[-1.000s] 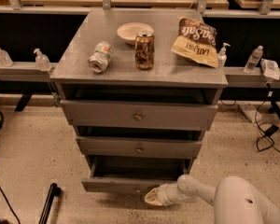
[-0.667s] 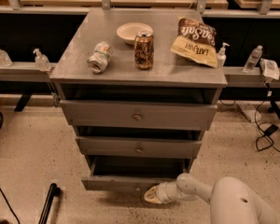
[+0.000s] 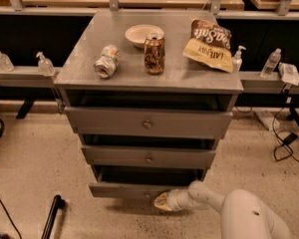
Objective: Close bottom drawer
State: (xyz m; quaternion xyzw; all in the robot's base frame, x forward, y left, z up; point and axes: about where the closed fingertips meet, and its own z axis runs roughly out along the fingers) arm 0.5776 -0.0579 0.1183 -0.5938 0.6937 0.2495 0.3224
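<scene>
The bottom drawer (image 3: pixel 122 189) is the narrowest grey front, lowest of three in the grey cabinet (image 3: pixel 74 73). It stands pulled out a little, with a dark gap above its front. My gripper (image 3: pixel 162 201) is low at the drawer's front, right of its middle, touching or nearly touching the front face. The white arm (image 3: pixel 209 198) reaches in from the lower right. The drawer's knob is visible just left of the gripper tip.
The middle drawer (image 3: pixel 148 157) and top drawer (image 3: pixel 147 123) sit above, also slightly out. On top stand a bowl (image 3: pixel 143 35), a brown can (image 3: pixel 154 54), a tipped can (image 3: pixel 106 61) and a chip bag (image 3: pixel 209 44). A black pole (image 3: pixel 52 215) lies on the floor at left.
The gripper has moved slightly toward the cabinet with the bottom drawer's front, and the drawer front looks pushed in a little.
</scene>
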